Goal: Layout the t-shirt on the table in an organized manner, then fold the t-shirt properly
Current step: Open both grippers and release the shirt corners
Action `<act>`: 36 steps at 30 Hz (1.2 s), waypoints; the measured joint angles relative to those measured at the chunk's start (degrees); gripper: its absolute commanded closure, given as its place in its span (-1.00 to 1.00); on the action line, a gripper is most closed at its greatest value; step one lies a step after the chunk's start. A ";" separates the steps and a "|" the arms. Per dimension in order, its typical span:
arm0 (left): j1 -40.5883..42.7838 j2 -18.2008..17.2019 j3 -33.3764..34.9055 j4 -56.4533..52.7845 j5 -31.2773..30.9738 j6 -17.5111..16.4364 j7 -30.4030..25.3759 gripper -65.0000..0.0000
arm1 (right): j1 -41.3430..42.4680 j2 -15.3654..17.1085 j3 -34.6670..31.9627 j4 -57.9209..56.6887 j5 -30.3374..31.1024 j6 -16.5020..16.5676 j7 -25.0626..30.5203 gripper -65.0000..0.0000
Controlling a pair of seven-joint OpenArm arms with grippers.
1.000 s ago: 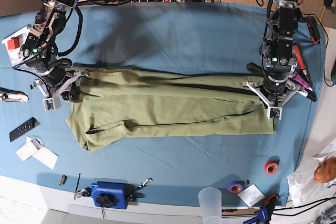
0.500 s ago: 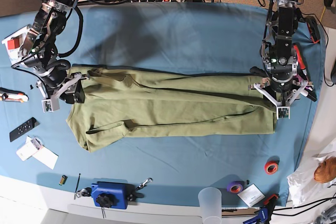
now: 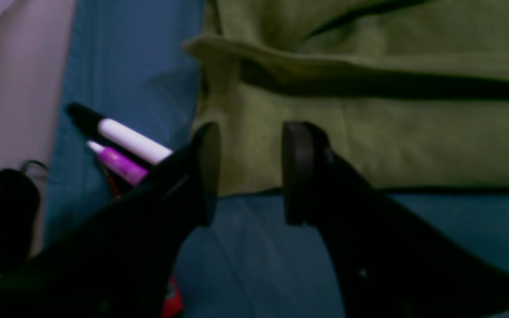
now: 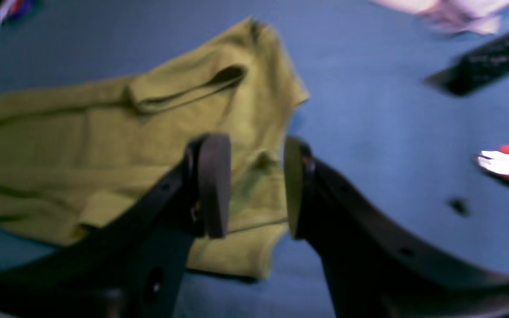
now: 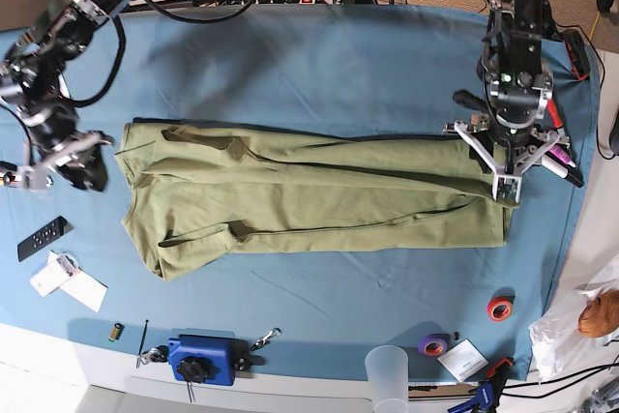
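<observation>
Seen from the left wrist: left claw (image 3: 248,172) spread, nothing between the pads, hanging just above the hem end of the olive t-shirt (image 3: 369,110), where a fold ran as a dark crease across the cloth; two markers (image 3: 124,150), one white and one purple, lay beside it on the teal bench (image 3: 126,57). Seen from the right wrist: right claw (image 4: 256,185) likewise spread and empty, poised over the sleeve-and-shoulder end of the t-shirt (image 4: 104,145), with a sleeve corner jutting toward bare bench (image 4: 369,132); a dark remote (image 4: 484,66) lay well apart, the picture blurred. Seen from the base: t-shirt (image 5: 309,195) stretched long across the middle of the bench (image 5: 319,55), already doubled lengthwise into a band, neck end toward the right claw (image 5: 60,166), hem end under the left claw (image 5: 503,166); right claw off the cloth, beside the shoulder; tape rolls (image 5: 500,309) and a blue tool (image 5: 203,359) near the front edge. Judged as the folding stage, with both ends let go after a lengthwise fold. Next move likely called for fresh pinches on the back edge, one at each end of the t-shirt, without dragging the band askew or catching the markers.
</observation>
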 measured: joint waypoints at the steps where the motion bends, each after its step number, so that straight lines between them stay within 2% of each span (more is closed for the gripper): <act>1: 0.35 0.02 -0.44 -0.20 1.01 -0.11 -0.98 0.26 | -0.70 0.04 1.16 0.00 0.17 -0.02 -0.55 0.35; 2: 0.42 0.00 -0.94 -0.42 1.92 -0.26 -1.03 0.26 | -1.84 0.09 1.90 0.00 0.42 0.00 -0.68 0.35; 3: 0.39 0.00 -1.51 -0.76 2.86 -1.90 -1.38 0.26 | -3.13 0.07 2.45 0.00 0.74 0.00 -0.76 0.35; 5: 0.37 -0.17 -2.25 -1.42 2.84 -7.87 -1.92 0.26 | -5.95 0.09 2.58 -0.04 0.63 -0.02 -0.92 0.35; 7: 0.39 -0.13 -2.12 -2.49 2.08 -10.64 -2.38 0.26 | -8.35 -0.02 2.47 -0.04 0.87 0.02 -0.96 0.35; 12: 0.37 -0.17 -2.14 -5.99 2.36 -9.64 -3.82 0.26 | -10.43 -0.04 2.54 -0.07 0.98 0.02 -0.48 0.35; 17: 0.39 -1.09 -2.08 -8.85 2.99 -13.42 -2.69 0.26 | -10.34 -0.02 2.49 -0.07 1.36 0.02 -0.28 0.35; 22: 0.37 -3.82 -2.08 -8.85 2.99 -13.53 -2.08 0.26 | -10.32 -0.09 2.49 -0.07 1.40 0.02 -0.74 0.35; 25: 0.37 -4.72 -2.08 -8.85 0.44 -13.38 -2.08 0.26 | -10.32 -0.94 1.79 -0.07 1.97 0.00 -0.94 0.35; 29: 0.39 -4.92 -2.08 -8.85 -4.15 -14.60 -2.51 0.26 | -10.34 -2.84 -2.60 -0.07 2.25 0.00 -0.98 0.35; 31: 0.37 -4.81 -2.08 -8.85 -4.02 -14.51 -2.54 0.26 | -10.34 -2.93 -5.16 -0.07 2.12 0.00 -0.92 0.35; 36: 0.26 -4.87 -2.08 -11.39 -3.63 -13.55 -3.67 0.26 | -10.34 -2.91 -11.26 -0.28 -2.80 -0.59 1.44 0.35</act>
